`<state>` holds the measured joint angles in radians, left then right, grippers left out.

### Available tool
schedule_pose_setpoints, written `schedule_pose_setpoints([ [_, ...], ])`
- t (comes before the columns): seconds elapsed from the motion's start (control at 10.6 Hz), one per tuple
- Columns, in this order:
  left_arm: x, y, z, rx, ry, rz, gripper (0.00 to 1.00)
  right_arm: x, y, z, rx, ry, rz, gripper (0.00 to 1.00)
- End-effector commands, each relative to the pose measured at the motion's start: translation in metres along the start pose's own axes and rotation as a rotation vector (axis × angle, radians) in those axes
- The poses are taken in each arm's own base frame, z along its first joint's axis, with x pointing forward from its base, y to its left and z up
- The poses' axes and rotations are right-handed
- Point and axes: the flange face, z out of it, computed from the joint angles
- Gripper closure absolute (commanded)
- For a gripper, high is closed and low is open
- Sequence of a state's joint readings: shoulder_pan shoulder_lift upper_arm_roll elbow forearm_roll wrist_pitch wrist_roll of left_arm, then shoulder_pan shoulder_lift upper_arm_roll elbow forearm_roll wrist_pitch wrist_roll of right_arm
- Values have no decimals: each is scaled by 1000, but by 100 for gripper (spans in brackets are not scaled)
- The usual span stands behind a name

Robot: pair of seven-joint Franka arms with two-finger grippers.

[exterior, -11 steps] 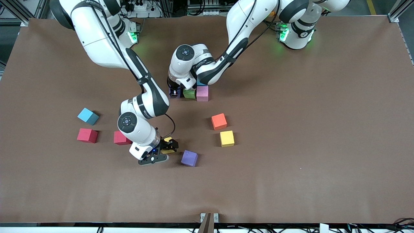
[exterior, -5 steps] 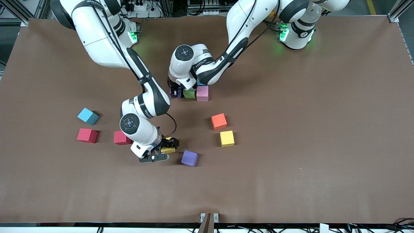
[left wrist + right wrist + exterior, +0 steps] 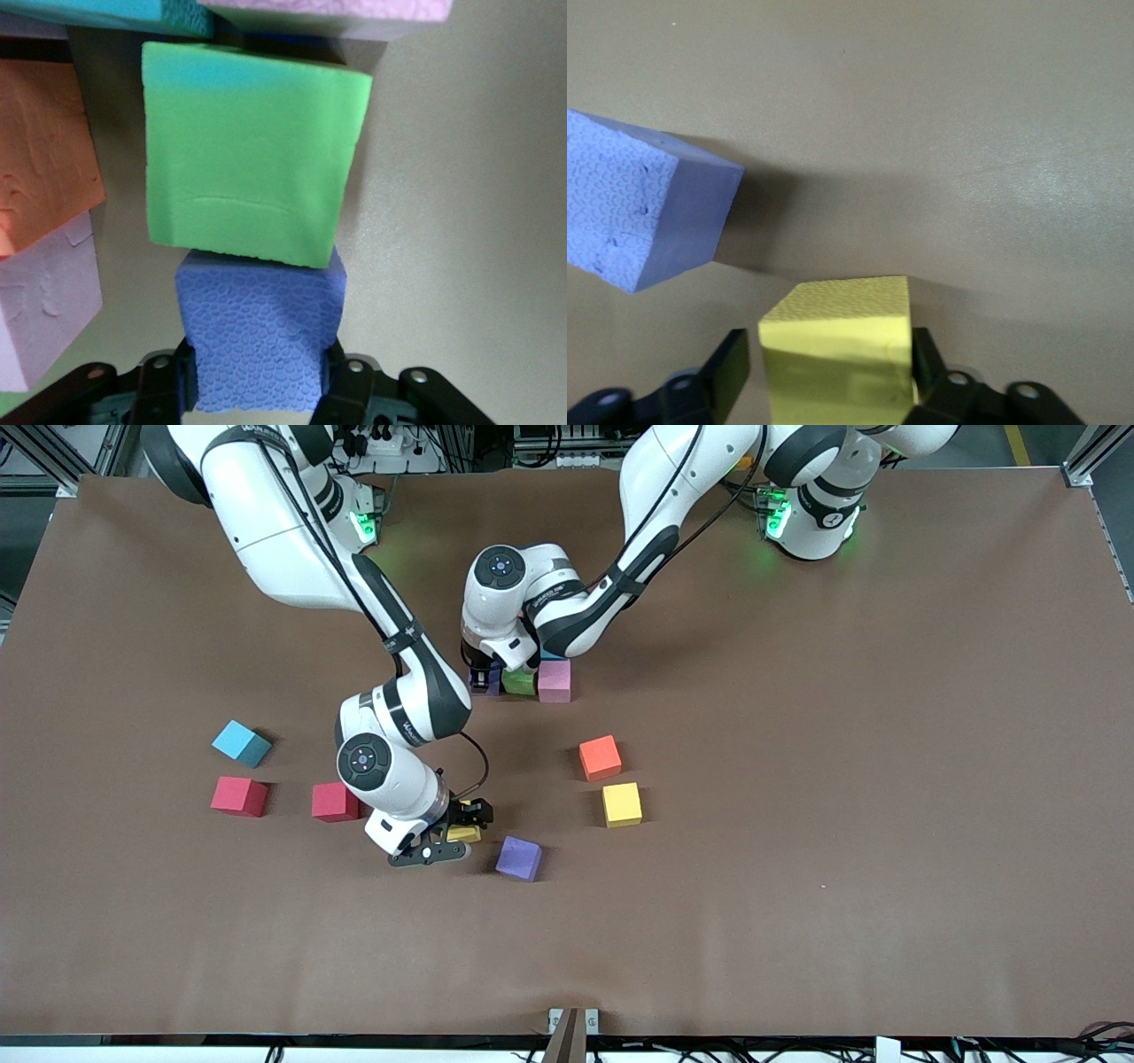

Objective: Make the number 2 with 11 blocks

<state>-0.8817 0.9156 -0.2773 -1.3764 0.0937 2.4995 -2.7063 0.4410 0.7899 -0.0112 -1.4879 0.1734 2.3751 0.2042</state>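
Our left gripper (image 3: pixel 261 376) is down at the cluster of blocks mid-tabletop, toward the robots' edge, clamped on a purple block (image 3: pixel 259 332) that sits against the green block (image 3: pixel 519 682). In the front view we see a pink block (image 3: pixel 555 680) touching the green one on the side toward the left arm's end. A bit of blue block (image 3: pixel 551 654) shows just above the pink one, farther from the front camera, and most of the rest hides under the left wrist. The left wrist view adds an orange block (image 3: pixel 44 159) and a pale purple block (image 3: pixel 44 314) beside the green one. So the number 2 (image 3: pixel 532 677) is only partly built.

Our right gripper (image 3: pixel 454 825) is low over a yellow block (image 3: pixel 842 350), with a finger (image 3: pixel 726 367) on each side of it. From the right wrist view we can see that the pads are not both pressing it yet.

Loose blocks, all well apart from the digit:
- second purple block (image 3: pixel 518 857), just beside the right gripper
- orange block (image 3: pixel 600 757) and yellow block (image 3: pixel 622 804), next to each other, toward the left arm's end
- two red blocks (image 3: pixel 239 795) (image 3: pixel 335 802) and a light blue block (image 3: pixel 241 743), toward the right arm's end
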Motion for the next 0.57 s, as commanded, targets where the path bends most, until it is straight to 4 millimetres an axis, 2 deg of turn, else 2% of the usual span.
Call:
schedule_pose_setpoints([
  [0.0,23,1,21,8,110,1,100,2,5,-5,-13,6,-46,100],
  [0.19,26,3,23,10,123,-3,100,6,14,-14,-25,-10,-61,100],
  [0.47,30,5,28,5,136,-5,100,16,30,-43,-45,-41,-44,100],
])
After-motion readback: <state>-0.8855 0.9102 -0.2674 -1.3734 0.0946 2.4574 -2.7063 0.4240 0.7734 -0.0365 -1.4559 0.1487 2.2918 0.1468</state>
